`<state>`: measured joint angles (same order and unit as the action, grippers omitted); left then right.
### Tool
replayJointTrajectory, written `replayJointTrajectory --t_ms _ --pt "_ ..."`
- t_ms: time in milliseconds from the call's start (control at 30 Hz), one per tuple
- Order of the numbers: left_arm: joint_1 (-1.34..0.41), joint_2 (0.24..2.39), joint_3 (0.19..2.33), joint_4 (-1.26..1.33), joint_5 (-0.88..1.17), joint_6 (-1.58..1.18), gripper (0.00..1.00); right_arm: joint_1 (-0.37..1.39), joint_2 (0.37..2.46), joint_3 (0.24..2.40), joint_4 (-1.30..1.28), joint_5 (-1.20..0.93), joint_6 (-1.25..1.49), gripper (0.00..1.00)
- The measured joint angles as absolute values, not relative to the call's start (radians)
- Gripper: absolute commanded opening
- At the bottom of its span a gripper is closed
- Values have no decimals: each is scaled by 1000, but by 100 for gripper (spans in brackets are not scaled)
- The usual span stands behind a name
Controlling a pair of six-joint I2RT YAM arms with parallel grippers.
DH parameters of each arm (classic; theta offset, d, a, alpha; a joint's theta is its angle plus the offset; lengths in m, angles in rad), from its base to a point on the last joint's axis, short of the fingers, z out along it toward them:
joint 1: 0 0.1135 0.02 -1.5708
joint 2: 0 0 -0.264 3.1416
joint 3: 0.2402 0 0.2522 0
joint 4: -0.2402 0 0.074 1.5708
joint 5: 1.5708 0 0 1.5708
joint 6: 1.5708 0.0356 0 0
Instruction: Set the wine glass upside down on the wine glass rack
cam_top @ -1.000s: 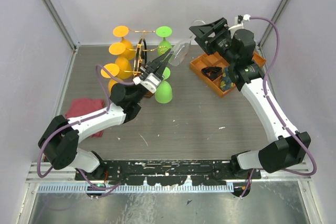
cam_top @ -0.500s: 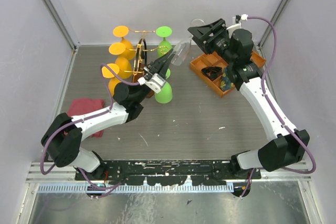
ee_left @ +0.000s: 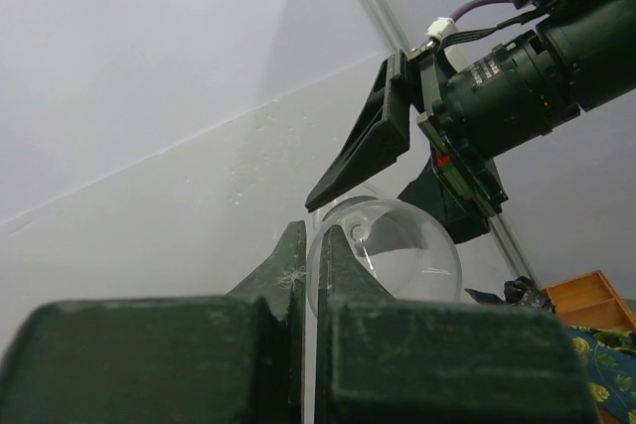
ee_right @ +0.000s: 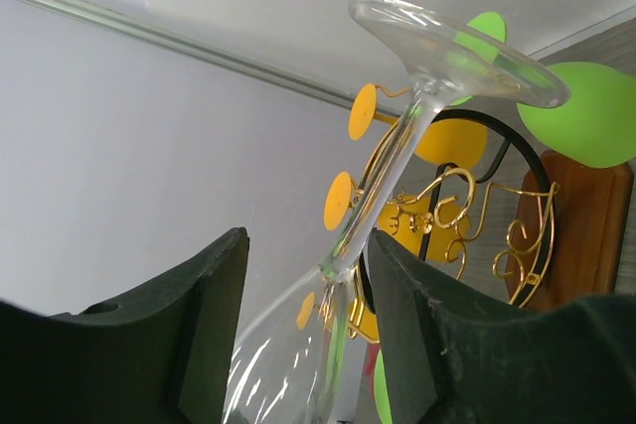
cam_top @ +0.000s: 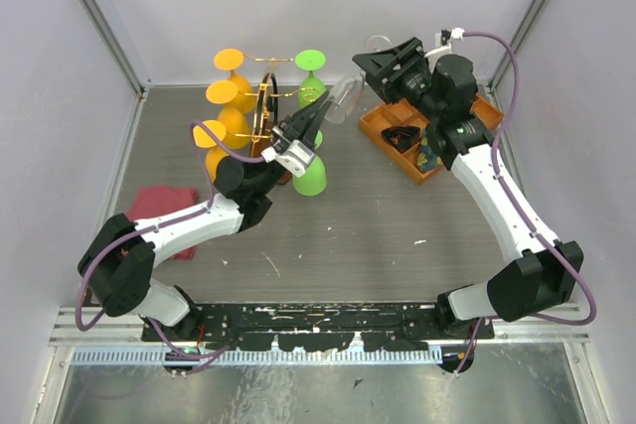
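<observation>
The clear wine glass [cam_top: 341, 98] hangs in the air just right of the wine glass rack [cam_top: 266, 106], a gold wire stand with a black loop on a wooden base. The glass lies tilted, its foot toward the back right. My left gripper [cam_top: 316, 112] is shut on the bowl's rim; in the left wrist view the bowl [ee_left: 393, 257] sits pinched between the fingers [ee_left: 310, 233]. My right gripper [cam_top: 371, 59] is open around the stem [ee_right: 393, 176], below the foot [ee_right: 457, 47]. The stem rests against one finger [ee_right: 397, 305]. The rack shows behind [ee_right: 467, 208].
Orange glasses [cam_top: 231, 59] and green glasses [cam_top: 311, 60] hang upside down on the rack; another green one [cam_top: 310, 178] is at its near side. An orange compartment tray [cam_top: 383, 128] with small items lies at the right. A red cloth [cam_top: 159, 204] lies at the left.
My left gripper has barely moved, and the glass is in about the same place. My right gripper has edged left. Little has changed in the last half second.
</observation>
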<state>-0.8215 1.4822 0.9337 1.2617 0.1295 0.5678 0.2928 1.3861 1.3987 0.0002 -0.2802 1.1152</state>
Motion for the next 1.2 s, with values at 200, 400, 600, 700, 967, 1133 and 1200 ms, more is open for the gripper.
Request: replayJointTrajectory --t_ms 200,400,600,700,967,1133,1200 --pt "-831 1482 935 1261 142 568 0 301 1402 1399 2 -290 1125 48" --pt "-834 1482 934 1254 145 572 1 305 1419 1399 26 -293 1161 28" --pt "-837 1481 931 1235 159 588 40 296 1421 1417 54 -281 1187 15" --pt "-844 1474 923 1230 168 595 59 303 1425 1433 51 -285 1149 10" --pt "-864 1374 799 1166 174 599 71 311 1482 1546 30 -242 977 1" --pt "-870 1242 717 1031 162 569 71 311 1489 1581 37 -168 810 1" --pt "-872 1175 700 973 130 538 73 311 1489 1577 70 -154 721 1"
